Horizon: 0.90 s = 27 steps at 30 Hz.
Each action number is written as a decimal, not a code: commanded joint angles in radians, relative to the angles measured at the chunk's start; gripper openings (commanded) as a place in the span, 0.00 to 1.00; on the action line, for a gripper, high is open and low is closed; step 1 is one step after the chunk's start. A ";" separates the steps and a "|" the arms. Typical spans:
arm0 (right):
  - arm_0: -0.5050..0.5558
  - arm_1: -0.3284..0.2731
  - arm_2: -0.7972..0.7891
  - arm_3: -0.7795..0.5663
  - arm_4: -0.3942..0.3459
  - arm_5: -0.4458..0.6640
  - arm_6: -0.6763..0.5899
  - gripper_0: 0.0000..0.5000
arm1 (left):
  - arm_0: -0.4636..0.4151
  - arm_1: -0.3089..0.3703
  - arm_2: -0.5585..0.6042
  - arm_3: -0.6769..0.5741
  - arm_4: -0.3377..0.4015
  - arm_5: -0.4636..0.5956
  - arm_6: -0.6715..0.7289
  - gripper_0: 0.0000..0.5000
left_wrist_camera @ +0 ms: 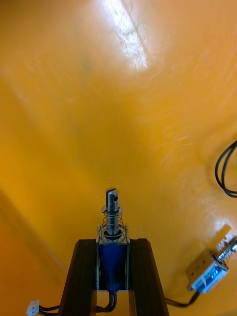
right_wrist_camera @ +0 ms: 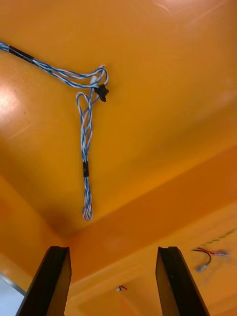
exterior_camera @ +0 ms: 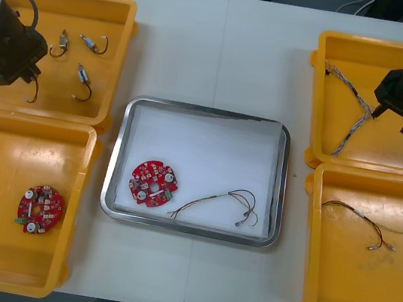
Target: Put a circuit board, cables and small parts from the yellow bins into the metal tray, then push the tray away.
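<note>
Over the far-left yellow plastic bin [exterior_camera: 48,10], left end effector [left_wrist_camera: 112,245] clamped on a small blue-bodied metal part [left_wrist_camera: 112,217], right end effector [right_wrist_camera: 112,254] spread wide above a twisted blue and white cable [right_wrist_camera: 87,148], round red circuit board [exterior_camera: 153,184] in the shiny metal tray [exterior_camera: 111,175].

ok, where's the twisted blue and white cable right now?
In the front view the twisted blue and white cable lies in the far yellow bin on the robot's right, beside the open right gripper hovering there, ungripped.
</note>
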 commanded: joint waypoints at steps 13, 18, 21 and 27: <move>-0.049 0.156 -0.030 0.210 0.138 -0.149 0.101 1.00 | -0.079 0.070 0.180 -0.185 0.011 0.278 -0.211 0.00; -0.048 0.184 -0.028 0.257 0.152 -0.181 0.125 1.00 | 0.010 0.044 0.298 -0.338 -0.015 0.330 -0.189 0.00; -0.048 0.196 -0.027 0.283 0.158 -0.203 0.141 1.00 | 0.068 0.012 0.384 -0.433 -0.052 0.381 -0.171 0.00; -0.048 0.199 0.004 0.323 0.149 -0.240 0.164 1.00 | 0.122 -0.064 0.430 -0.573 -0.106 0.416 -0.081 0.00</move>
